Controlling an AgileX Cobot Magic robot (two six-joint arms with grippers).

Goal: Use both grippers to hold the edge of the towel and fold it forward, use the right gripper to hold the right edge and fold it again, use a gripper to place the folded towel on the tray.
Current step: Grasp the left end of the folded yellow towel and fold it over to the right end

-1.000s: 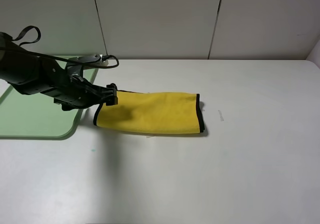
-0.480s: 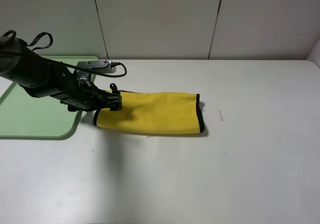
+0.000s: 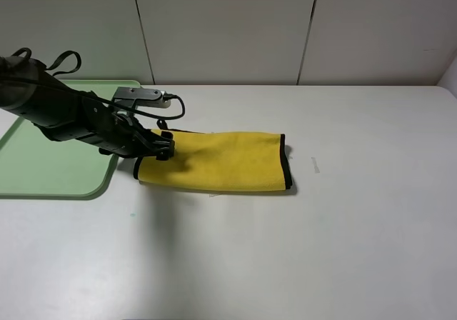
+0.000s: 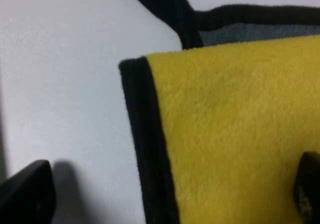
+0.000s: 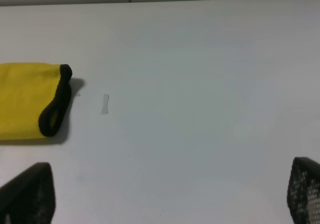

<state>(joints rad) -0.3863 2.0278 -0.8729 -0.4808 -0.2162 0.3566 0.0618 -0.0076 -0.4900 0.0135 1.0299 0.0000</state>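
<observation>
towel (image 3: 218,161): folded into a long yellow strip, lying flat on the desk (image 3: 321,248), left of the middle. black trim at both short ends. its left end lies just beside the tray's near right corner. i cannot tell whether they touch.

left wrist view: towel corner close up, grey underside (image 4: 255,34) peeking out beyond the top layer, black loop (image 4: 165,4) lying on the desk past the corner.

left gripper (image 3: 163,148): at the towel's left end, low over it. fingers spread wide, one over bare desk, the other over yellow cloth, the trimmed edge between them. not pinching anything.

tray (image 3: 43,170): pale green, at the desk's far left, partly under the left arm.

right gripper (image 5: 165,191): out of the high view. in its own wrist view its fingers stand wide apart over bare desk, well apart from the towel's right end. nothing between them.

small pale mark (image 5: 104,104) on the desk just beyond the towel's right end.
</observation>
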